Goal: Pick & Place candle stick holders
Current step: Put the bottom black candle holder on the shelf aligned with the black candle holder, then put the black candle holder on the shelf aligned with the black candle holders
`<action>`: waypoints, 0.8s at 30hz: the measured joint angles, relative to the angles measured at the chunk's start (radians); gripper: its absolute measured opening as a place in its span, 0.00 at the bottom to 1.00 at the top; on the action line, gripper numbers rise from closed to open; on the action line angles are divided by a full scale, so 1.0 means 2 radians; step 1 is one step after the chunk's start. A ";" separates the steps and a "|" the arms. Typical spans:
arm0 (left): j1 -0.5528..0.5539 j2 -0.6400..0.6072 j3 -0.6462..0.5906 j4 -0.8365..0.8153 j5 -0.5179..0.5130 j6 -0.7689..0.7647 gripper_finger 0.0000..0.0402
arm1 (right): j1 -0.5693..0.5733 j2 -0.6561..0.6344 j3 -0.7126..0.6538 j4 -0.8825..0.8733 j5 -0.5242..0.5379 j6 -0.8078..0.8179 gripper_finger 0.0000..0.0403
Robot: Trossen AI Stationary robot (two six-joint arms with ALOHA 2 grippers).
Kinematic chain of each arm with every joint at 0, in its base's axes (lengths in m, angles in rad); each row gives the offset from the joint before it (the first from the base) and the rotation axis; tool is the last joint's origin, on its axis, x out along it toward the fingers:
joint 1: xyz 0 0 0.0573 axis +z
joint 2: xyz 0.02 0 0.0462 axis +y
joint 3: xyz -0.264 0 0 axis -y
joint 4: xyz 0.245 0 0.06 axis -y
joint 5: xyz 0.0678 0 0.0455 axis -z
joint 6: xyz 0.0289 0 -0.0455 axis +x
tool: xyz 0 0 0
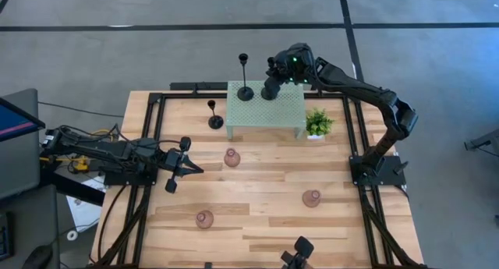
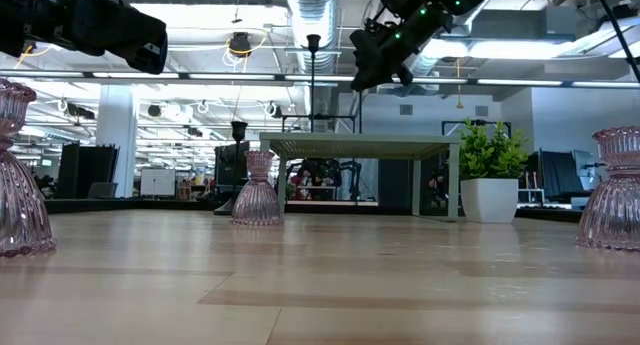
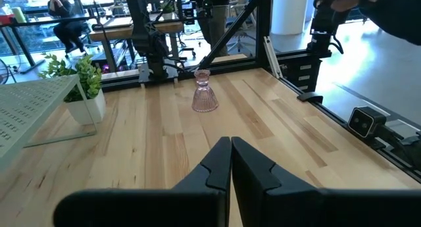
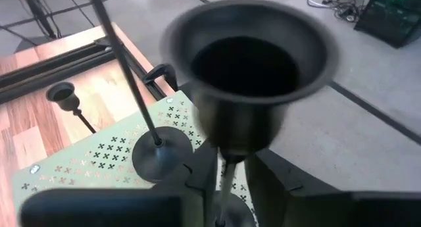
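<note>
A pale green mesh stand (image 1: 265,105) is at the table's far side. One slim black candle stick holder (image 1: 245,88) stands on it by its round base. A second black one (image 4: 253,69) stands beside it, its stem between the parted fingers of my open right gripper (image 4: 227,171), which slants down from the right. A third black holder (image 1: 214,119) stands on the table left of the stand. Three pinkish holders (image 1: 231,157) (image 1: 312,197) (image 1: 204,218) stand apart on the wood. My left gripper (image 3: 231,154) is shut, level above the table's left part, holding nothing. My right gripper has its fingers (image 4: 197,181) on either side of the second black holder's stem (image 4: 223,177), just under the cup. A gap shows beside the stem, and I cannot tell whether a finger touches it. The holder stands upright on the stand.
A small green potted plant (image 1: 318,122) stands right of the stand. A black frame (image 1: 156,105) runs along the table's edges. Bare wood lies between the pinkish holders in the table's middle.
</note>
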 joint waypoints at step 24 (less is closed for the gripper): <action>0.000 0.000 0.000 0.000 0.000 0.000 0.03 | 0.050 -0.143 0.001 -0.228 0.002 0.021 0.48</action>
